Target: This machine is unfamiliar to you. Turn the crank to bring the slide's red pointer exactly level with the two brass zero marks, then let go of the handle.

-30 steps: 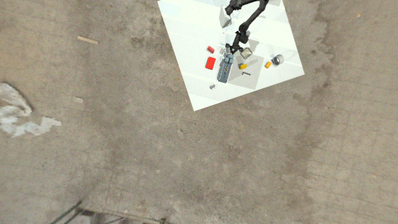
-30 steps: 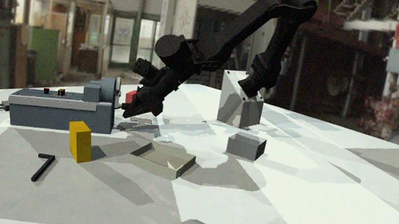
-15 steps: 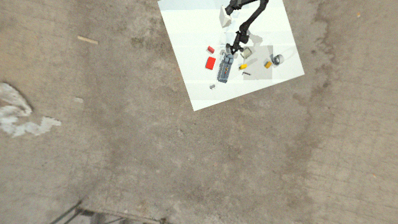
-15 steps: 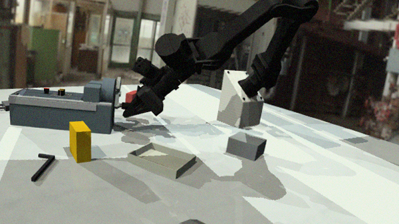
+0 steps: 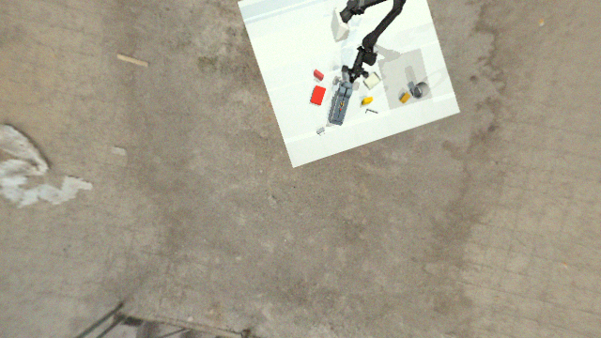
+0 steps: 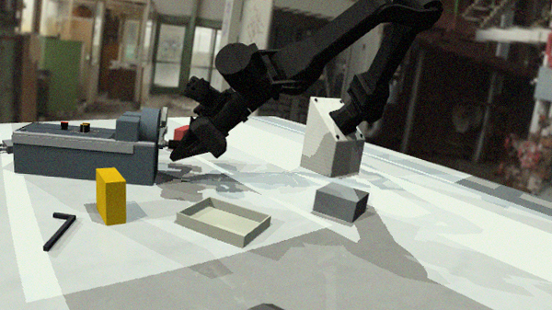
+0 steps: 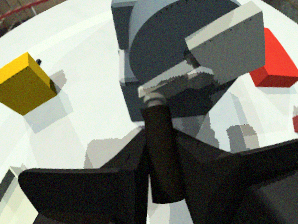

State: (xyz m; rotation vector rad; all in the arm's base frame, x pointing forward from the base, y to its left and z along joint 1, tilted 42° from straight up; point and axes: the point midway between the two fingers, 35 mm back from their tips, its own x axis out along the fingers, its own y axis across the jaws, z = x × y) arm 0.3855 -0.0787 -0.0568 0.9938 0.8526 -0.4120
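The machine (image 6: 73, 154) (image 5: 339, 104) is a grey-blue box on the white table (image 6: 393, 233). Its round crank disc (image 6: 150, 122) (image 7: 180, 23) sits on the end that faces my arm, with a grey crank arm (image 7: 222, 39) across it. My gripper (image 6: 177, 152) (image 5: 349, 77) (image 7: 156, 133) is shut on the dark crank handle (image 7: 158, 123), which sticks out from the disc. On the machine's top, the red pointer (image 6: 64, 125) stands a little left of a brass mark (image 6: 85, 127), apart from it.
A yellow block (image 6: 111, 196) (image 7: 25, 83), a black hex key (image 6: 59, 230) and a shallow tray (image 6: 223, 219) lie in front of the machine. A grey block (image 6: 341, 201) and a white wedge stand (image 6: 332, 143) are to the right. Red blocks (image 5: 317, 95) (image 7: 276, 63) lie beyond the machine.
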